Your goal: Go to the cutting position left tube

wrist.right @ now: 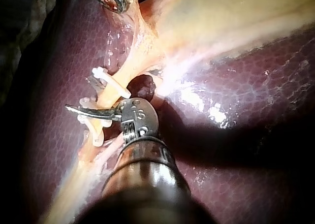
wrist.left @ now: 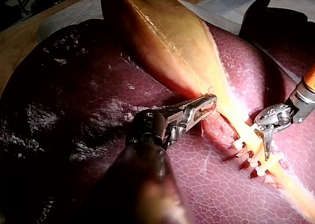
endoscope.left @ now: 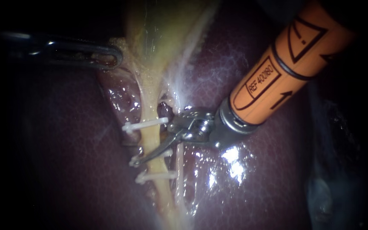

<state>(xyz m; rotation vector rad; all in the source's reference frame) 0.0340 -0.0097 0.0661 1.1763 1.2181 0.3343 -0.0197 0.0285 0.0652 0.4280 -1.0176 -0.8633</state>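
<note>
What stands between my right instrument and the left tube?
Nothing visible does. The right instrument lies across the left tube, close beside the middle clip.

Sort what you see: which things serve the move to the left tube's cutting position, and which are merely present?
Job: right instrument; left tube; its three clips.
Merely present: liver; gallbladder; left instrument; right tube.

The endoscope looked closely down on the clipped left tube (endoscope.left: 150, 139) at frame centre. Wrist cameras looked forward along the left instrument (wrist.left: 209, 103) and right instrument (wrist.right: 74, 108); all three shared that tube.
</note>
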